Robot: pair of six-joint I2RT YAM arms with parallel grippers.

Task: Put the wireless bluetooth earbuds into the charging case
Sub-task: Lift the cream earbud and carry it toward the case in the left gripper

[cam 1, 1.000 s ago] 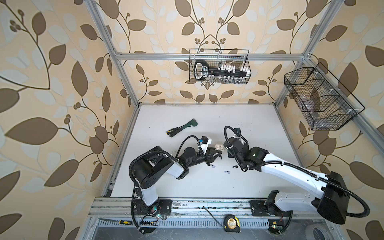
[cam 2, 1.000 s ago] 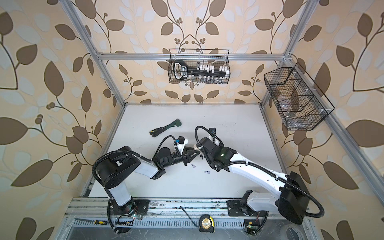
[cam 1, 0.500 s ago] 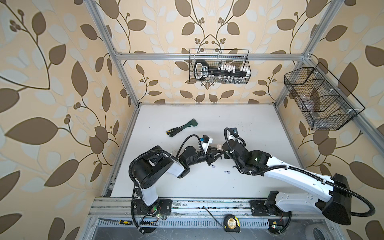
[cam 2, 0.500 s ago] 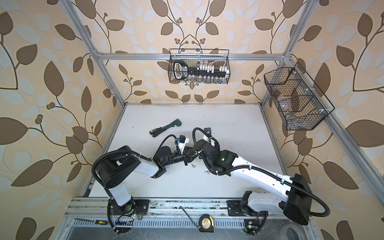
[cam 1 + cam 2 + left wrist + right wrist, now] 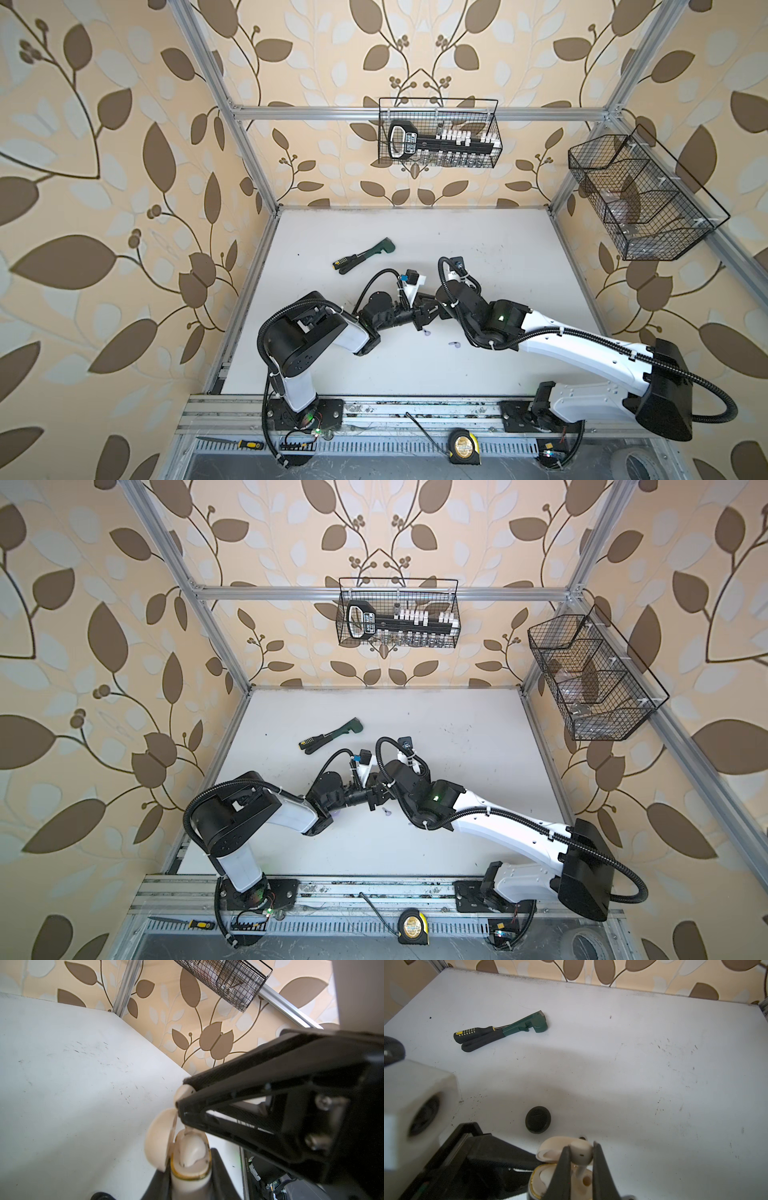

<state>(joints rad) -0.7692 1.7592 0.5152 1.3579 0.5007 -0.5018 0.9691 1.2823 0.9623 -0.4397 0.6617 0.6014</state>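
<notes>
Bottom edge of both top views: yellow-and-black tape measure [image 5: 461, 446] on the front rail. A small yellow-and-black-handled screwdriver [image 5: 249, 444] lies at lower left.

Centre frame, both arms meet low over the white tabletop [image 5: 478, 232].
- left gripper [image 5: 190, 1182]: pressed onto the base of the cream oval charging case with gold rim [image 5: 192, 1174], one finger each side. Case is lifted, mouth up, hinged lid [image 5: 158, 1138] swung open.
- seated white earbud [image 5: 191, 1152] sits in one socket of the case.
- right gripper [image 5: 581, 1153]: pinching the held white short-stemmed earbud [image 5: 581, 1151] by its head. Stem points down at the empty socket [image 5: 586, 1181]. Head is clear of the case, so not seated.

In a top view, just below the gripper tips, a lilac earbud [image 5: 427, 332] lies loose on the table. A second lilac earbud [image 5: 456, 344] lies near it, not touching.

Right wrist view, just beyond the case: black round flat plastic piece [image 5: 537, 1119] on the table. A tiny dark speck [image 5: 582, 1138] sits by the lid, too small to identify.

Farther back, upper left of that view: green-headed hand tool with black handle [image 5: 519, 1026], lying against a black-handled screwdriver with yellow dots [image 5: 473, 1032].

Far end, top centre: black wire basket [image 5: 436, 99] on the back rail. A second black wire basket [image 5: 648, 243] hangs at the right.
</notes>
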